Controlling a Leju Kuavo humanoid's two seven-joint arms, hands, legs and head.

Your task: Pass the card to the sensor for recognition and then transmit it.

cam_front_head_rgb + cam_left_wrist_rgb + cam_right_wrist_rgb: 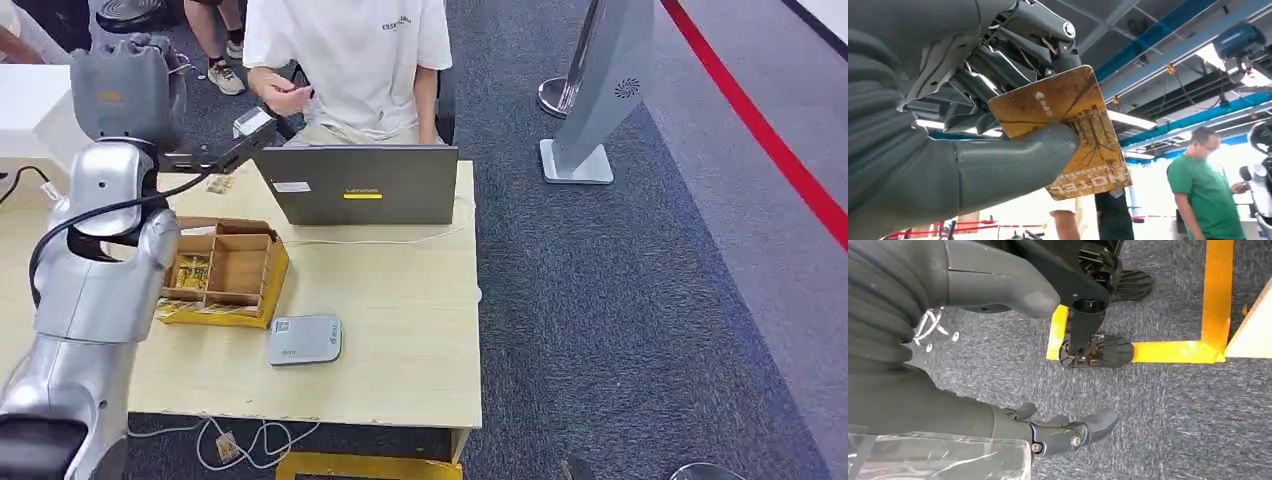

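Observation:
My left hand (200,158) is raised over the table's far left, reaching toward the seated person. It pinches a golden hotel card (1068,125) between the thick thumb (1013,165) and the dark fingers (998,70). From the head view the card (252,121) is hidden behind the hand. The grey card sensor (304,340) lies flat on the wooden table (400,320), well below and nearer than the card. My right hand (948,390) hangs over the carpet, fingers apart and holding nothing.
A cardboard box (222,270) with compartments sits left of the sensor. A grey laptop (360,185) stands at the table's far edge, with the person in a white shirt (350,60) behind it. Yellow floor tape (1218,300) marks the carpet by the table corner.

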